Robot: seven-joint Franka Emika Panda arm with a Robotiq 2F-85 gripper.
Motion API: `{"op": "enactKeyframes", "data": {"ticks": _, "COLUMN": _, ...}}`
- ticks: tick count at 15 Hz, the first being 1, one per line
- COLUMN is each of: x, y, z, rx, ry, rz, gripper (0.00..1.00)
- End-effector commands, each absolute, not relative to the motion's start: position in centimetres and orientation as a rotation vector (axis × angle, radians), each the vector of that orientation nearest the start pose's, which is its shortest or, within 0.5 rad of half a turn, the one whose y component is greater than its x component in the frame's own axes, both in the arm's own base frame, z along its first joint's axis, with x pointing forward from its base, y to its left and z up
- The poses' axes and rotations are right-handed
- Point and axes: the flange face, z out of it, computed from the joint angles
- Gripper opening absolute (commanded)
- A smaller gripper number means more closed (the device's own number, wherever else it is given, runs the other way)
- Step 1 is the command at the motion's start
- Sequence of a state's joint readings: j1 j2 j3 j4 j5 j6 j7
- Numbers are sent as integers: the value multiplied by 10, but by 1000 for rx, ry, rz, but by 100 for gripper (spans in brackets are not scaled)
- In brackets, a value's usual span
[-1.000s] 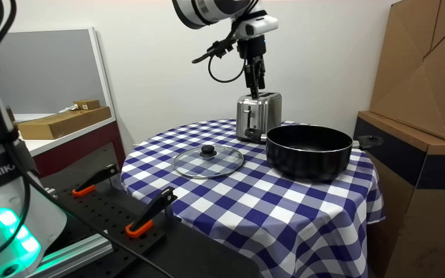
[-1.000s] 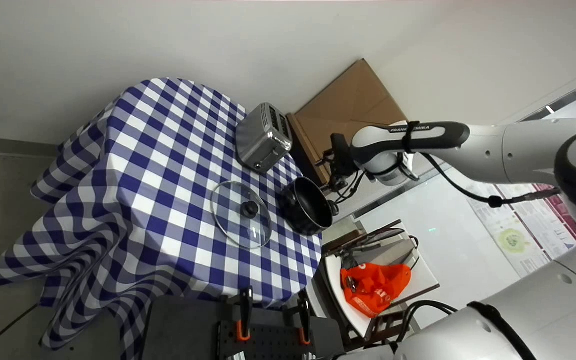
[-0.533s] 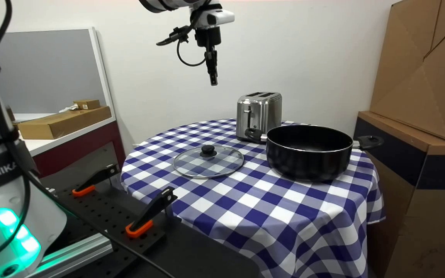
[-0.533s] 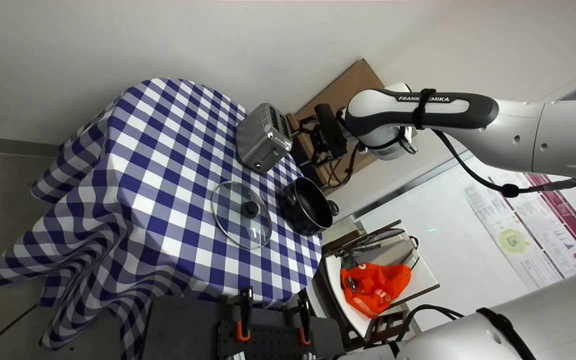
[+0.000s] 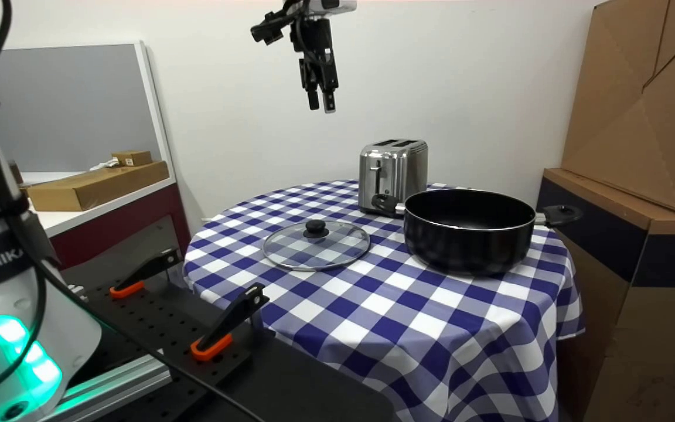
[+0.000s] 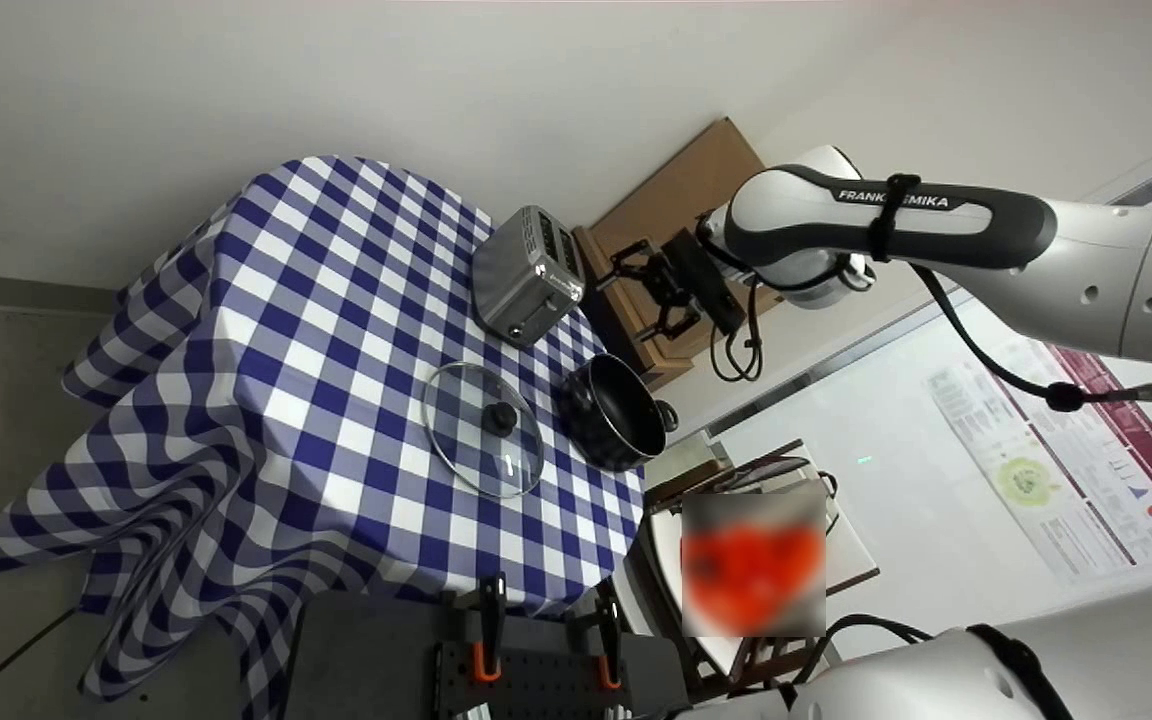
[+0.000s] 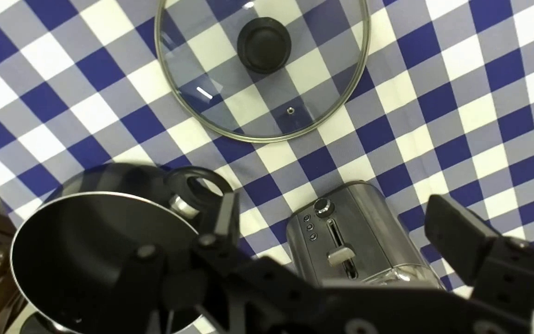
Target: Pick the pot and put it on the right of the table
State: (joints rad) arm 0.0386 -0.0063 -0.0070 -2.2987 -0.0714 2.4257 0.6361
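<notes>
The wide black pot (image 5: pixel 469 243) stands upright on the checked table (image 5: pixel 372 310), beside the toaster and lid. It also shows in an exterior view (image 6: pixel 616 410) near the table's edge. In the wrist view the pot (image 7: pixel 77 241) is at lower left, partly covered by a gripper finger; one side handle lies near that finger. My gripper (image 5: pixel 321 109) is high in the air, pointing down, with no contact with the pot. In the wrist view the gripper (image 7: pixel 333 202) is open, its fingers wide apart with nothing between them; the toaster appears below the gap.
A silver toaster (image 5: pixel 393 176) stands at the back of the table, close to one pot handle. The glass lid (image 5: pixel 320 252) with black knob lies flat beside the pot. Cardboard boxes (image 5: pixel 619 281) stand beside the table. Orange-handled clamps (image 5: pixel 229 322) sit on the dark bench.
My gripper has risen from just above the toaster, moved left in an exterior view, and turned so both fingers show apart. The pot, lid and toaster have not moved.
</notes>
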Motion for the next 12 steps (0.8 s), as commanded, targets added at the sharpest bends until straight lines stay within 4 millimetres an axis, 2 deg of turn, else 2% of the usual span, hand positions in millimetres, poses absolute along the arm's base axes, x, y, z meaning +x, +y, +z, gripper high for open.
{"op": "enactKeyframes", "data": {"ticks": 1, "x": 506, "y": 16, "z": 401, "rx": -3119, "ry": 566, "rz": -255, "gripper": 100}}
{"op": "enactKeyframes", "data": {"ticks": 4, "x": 497, "y": 23, "z": 425, "rx": -3143, "ry": 323, "rz": -322, "gripper": 100}}
{"op": "enactKeyframes", "data": {"ticks": 5, "x": 512, "y": 20, "z": 412, "rx": -3117, "ry": 466, "rz": -296, "gripper": 100}}
{"op": "enactKeyframes", "data": {"ticks": 7, "x": 507, "y": 23, "z": 423, "rx": -3126, "ry": 382, "rz": -329, "gripper": 100}}
{"op": "enactKeyframes", "data": {"ticks": 12, "x": 502, "y": 24, "z": 422, "rx": -3132, "ry": 355, "rz": -325, "gripper": 100}}
